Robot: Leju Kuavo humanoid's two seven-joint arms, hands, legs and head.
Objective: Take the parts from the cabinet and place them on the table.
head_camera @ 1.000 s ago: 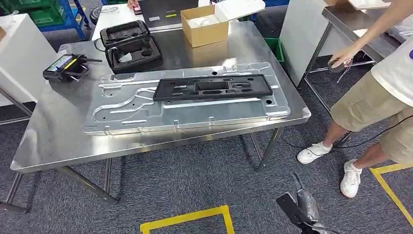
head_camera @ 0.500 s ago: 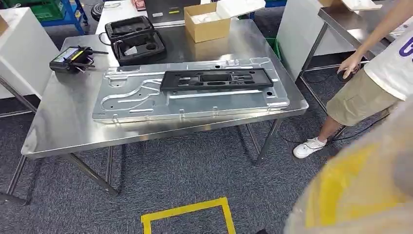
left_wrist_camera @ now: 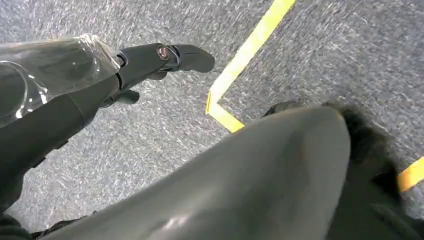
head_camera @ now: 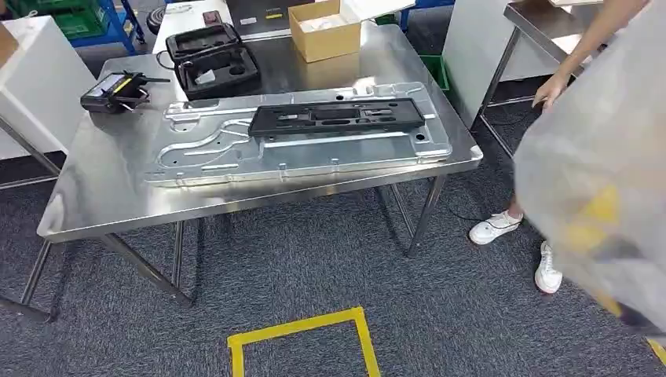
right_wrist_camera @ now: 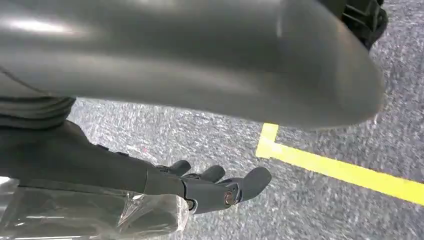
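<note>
Nearest me, both arms hung at the robot's sides over grey carpet. The left hand [left_wrist_camera: 150,65] was released, fingers stretched out and holding nothing. The right hand [right_wrist_camera: 215,187] was the same, fingers loosely apart and empty. I judged them parked for walking, not for a grasp.

A blurred clear bag [head_camera: 601,181] with something yellow inside filled the right foreground. I could not tell what held it. Yellow tape [head_camera: 298,334] marked the floor ahead.

Beyond stood the steel table [head_camera: 102,196]. A long metal panel [head_camera: 228,153] lay flat on it, with a black tray [head_camera: 334,118] resting on top, probably parts already delivered. Left of the panel sat a controller [head_camera: 114,92].

Farther back, a black case [head_camera: 212,67] lay open, its foam recesses mostly bare. An open box [head_camera: 323,33] held something white. A person [head_camera: 550,90] stood beside the table's right end.
</note>
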